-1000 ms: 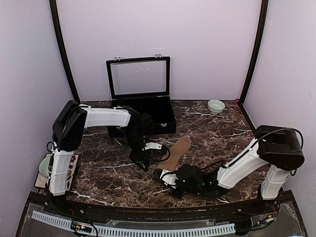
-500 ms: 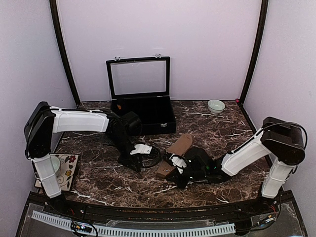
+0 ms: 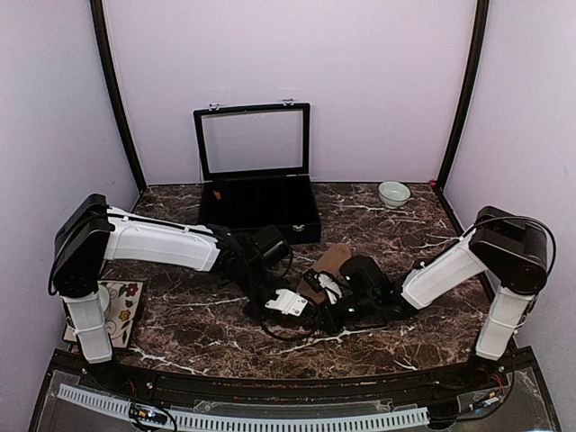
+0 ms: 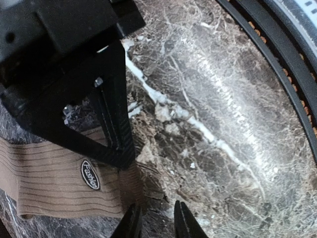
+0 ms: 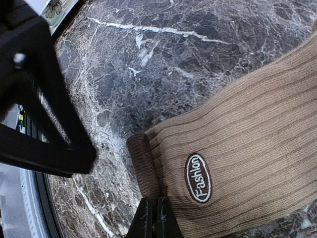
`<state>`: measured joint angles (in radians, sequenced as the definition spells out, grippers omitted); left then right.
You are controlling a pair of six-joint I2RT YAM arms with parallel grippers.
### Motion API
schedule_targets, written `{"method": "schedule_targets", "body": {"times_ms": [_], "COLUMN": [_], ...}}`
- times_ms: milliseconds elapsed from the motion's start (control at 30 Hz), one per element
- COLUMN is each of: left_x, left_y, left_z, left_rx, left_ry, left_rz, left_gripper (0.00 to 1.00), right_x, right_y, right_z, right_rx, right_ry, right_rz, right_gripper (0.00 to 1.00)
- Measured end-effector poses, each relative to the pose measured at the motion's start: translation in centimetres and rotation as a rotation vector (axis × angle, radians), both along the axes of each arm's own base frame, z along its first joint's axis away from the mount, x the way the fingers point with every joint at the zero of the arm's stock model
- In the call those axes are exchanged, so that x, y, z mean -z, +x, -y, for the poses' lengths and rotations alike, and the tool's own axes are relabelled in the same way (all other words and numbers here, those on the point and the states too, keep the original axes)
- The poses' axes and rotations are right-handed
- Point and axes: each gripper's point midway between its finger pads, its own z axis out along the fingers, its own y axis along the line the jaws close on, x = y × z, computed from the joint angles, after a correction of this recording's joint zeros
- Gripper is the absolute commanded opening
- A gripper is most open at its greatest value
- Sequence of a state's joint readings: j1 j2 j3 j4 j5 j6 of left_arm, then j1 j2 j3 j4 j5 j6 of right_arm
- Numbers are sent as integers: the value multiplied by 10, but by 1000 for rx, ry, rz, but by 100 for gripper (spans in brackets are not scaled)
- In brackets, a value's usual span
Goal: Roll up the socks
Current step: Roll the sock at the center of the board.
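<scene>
Marble table [image 3: 180, 333], tan sock [image 5: 247, 124] with "Fashion" label [image 5: 198, 178] in tight-shut right pincer [image 5: 152, 218]; left pincer [image 4: 156, 220] narrowly agape, empty.

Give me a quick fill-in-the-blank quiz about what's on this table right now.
The oval label on the tan sock reads ____.
The shut fingers pinching that sock's edge belong to the ____ arm.
The black case has a see-through ____ that stands raised.
Missing words: Fashion; right; lid.
</scene>
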<state>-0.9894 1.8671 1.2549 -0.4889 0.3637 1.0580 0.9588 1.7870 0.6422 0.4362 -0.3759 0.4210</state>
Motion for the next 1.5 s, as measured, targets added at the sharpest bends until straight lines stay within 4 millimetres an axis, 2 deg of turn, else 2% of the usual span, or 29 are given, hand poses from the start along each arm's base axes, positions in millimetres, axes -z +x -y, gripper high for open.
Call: {"method": "schedule_targets", "body": {"times_ms": [167, 467, 633, 867, 1267, 1500], "left_x": [14, 12, 17, 29, 31, 32], "left_y": [9, 26, 22, 8, 15, 25], "left_z": [3, 15, 11, -1, -1, 10], "left_rx": [19, 10, 30, 64, 44, 25], "left_ry": [13, -27, -21, 16, 33, 21], "left_rz": [45, 134, 127, 92, 124, 142], "left_gripper": [25, 31, 35, 35, 34, 30], "right_x": [-1, 0, 2, 2, 1, 2], "right_y": [1, 0, 1, 1, 1, 1], "right_z": [2, 2, 3, 3, 3, 3], "right_rx": [13, 3, 3, -3, 3, -1], "right_ry": [15, 18, 20, 26, 26, 29], "right_rz": [-52, -91, -107, -129, -140, -147], "right_gripper": [0, 0, 0, 0, 0, 0]}}
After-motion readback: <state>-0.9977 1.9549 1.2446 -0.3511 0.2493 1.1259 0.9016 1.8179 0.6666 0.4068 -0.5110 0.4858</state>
